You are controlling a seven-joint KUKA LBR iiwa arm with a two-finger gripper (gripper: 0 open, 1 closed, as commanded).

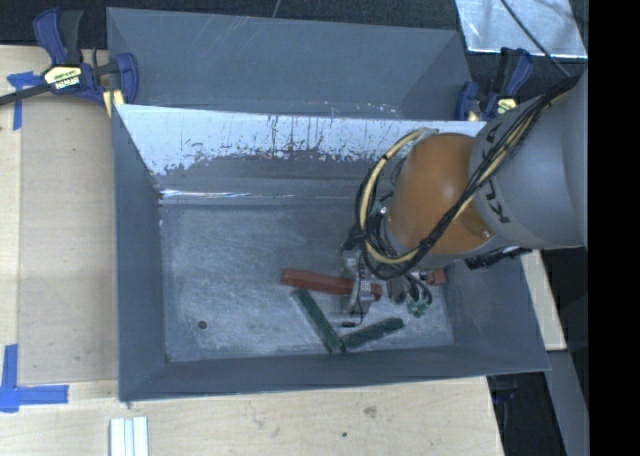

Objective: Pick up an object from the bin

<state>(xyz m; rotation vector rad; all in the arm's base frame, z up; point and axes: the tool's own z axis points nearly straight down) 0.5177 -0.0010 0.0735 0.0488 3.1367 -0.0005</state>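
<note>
Watching the fingers (353, 292) low at the bin's (140, 244) five o'clock, I cannot tell whether they are open or closed, or whether anything sits between them. Beneath them a red stick (312, 280) lies against two dark green strips (322, 320). I judge a grab could snag two at once or skid one toward six o'clock.
</note>
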